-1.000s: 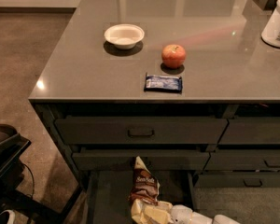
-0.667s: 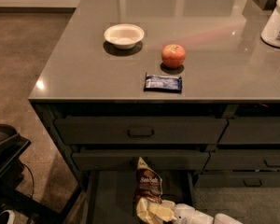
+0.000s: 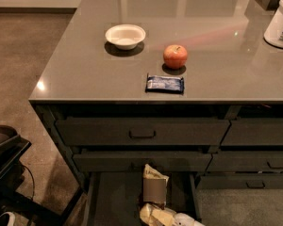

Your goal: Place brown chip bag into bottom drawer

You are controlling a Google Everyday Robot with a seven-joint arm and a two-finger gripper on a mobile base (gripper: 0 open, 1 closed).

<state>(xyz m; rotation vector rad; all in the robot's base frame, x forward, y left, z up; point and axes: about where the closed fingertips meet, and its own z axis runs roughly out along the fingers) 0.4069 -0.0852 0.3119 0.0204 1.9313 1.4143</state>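
My white gripper, grip state I cannot tell, touches the crinkled foil brown chip bag over the flat grey bottom drawer.

Gripper: white, smooth, rounded casing with a soft sheen. Only its top shows, cut off by the bottom edge of the view, right of centre, over the open bottom drawer. A pale grey-white rounded segment adjoins it on the right.
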